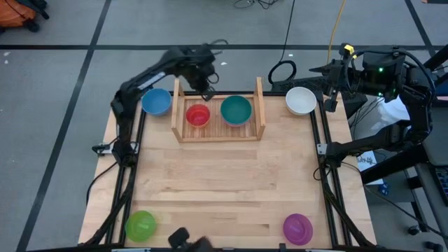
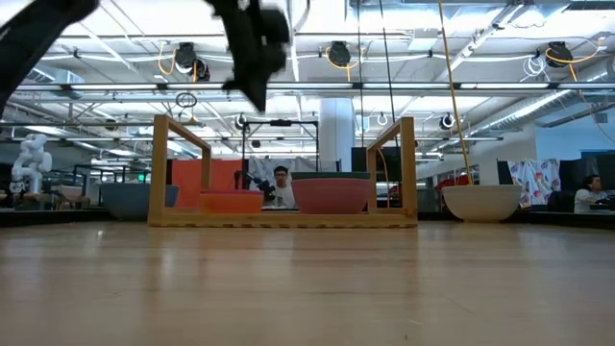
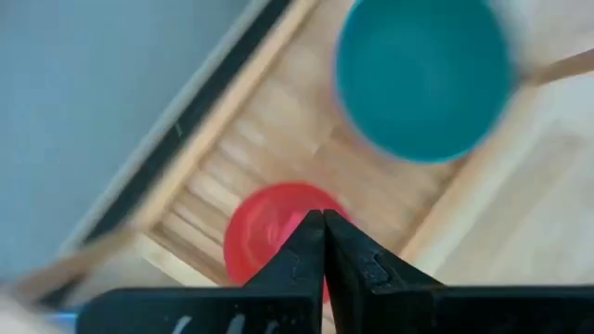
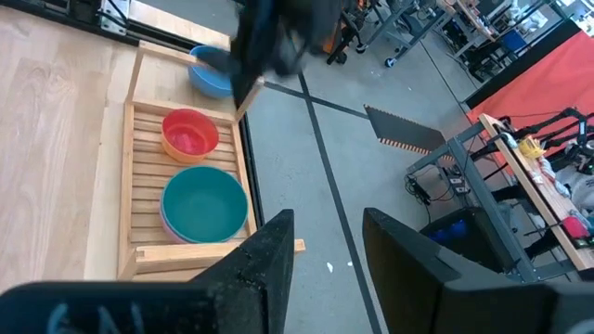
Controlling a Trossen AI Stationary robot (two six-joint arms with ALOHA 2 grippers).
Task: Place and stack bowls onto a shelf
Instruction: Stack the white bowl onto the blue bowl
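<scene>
- Bowls sit on the shelf [image 1: 218, 131]: red bowl [image 1: 198, 115], teal bowl [image 1: 236, 110] nested in a pink one; others lie around the bench [image 1: 224, 189].
- Left hand [image 1: 208, 92] pinched empty above the shelf; right hand [image 1: 329, 99] partly open, parked beside the white bowl [image 1: 301, 101].
- I judge them light, stiff, slick plastic; pinch the rim.

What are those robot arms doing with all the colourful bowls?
They are putting bowls on the little wooden shelf. A red bowl and a teal bowl already sit in it. The left gripper hangs above the red bowl with its fingers shut, holding nothing. The right gripper waits open near the white bowl. Blue, green and purple bowls are on the table.
</scene>
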